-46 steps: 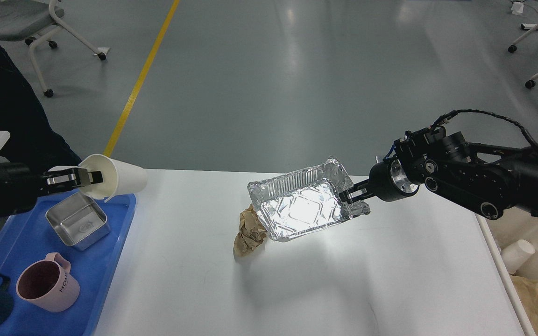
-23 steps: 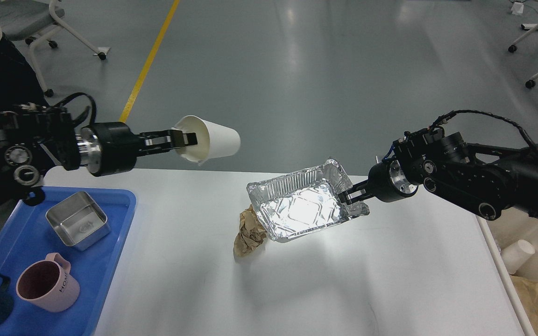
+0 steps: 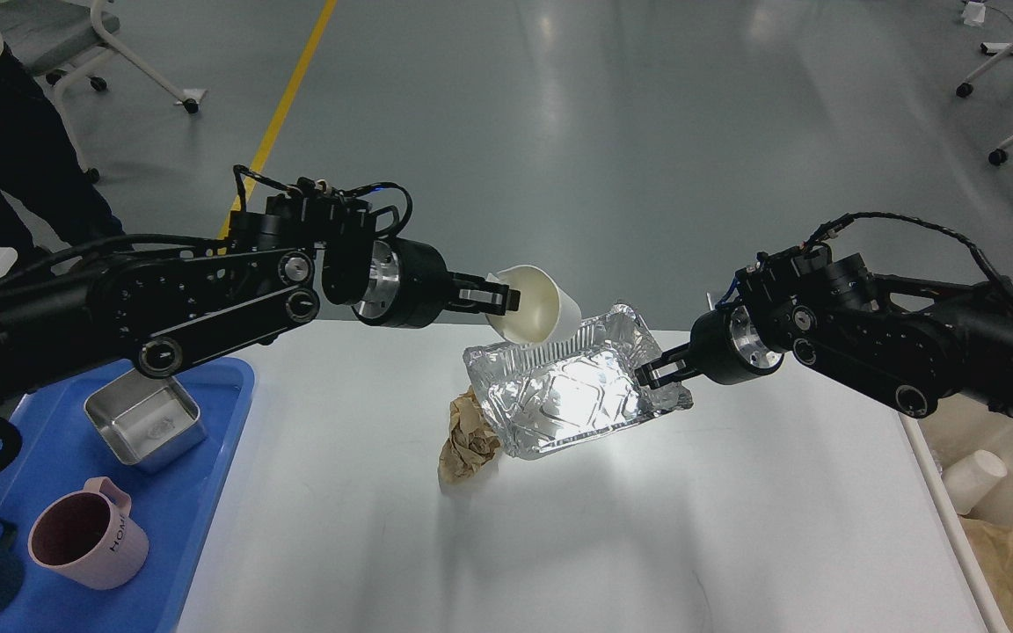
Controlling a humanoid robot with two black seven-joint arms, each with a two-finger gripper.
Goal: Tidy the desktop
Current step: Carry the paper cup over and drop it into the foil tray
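White desktop [image 3: 559,536], foil tray [image 3: 568,396] aloft.

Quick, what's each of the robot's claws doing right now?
Left gripper: shut on the paper cup.
Right gripper: shut on the foil tray.

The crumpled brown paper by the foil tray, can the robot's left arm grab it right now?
Probably not yet. The left gripper is shut on the white paper cup, so it has no free fingers. The brown paper also lies partly tucked under the foil tray, which the right gripper holds.
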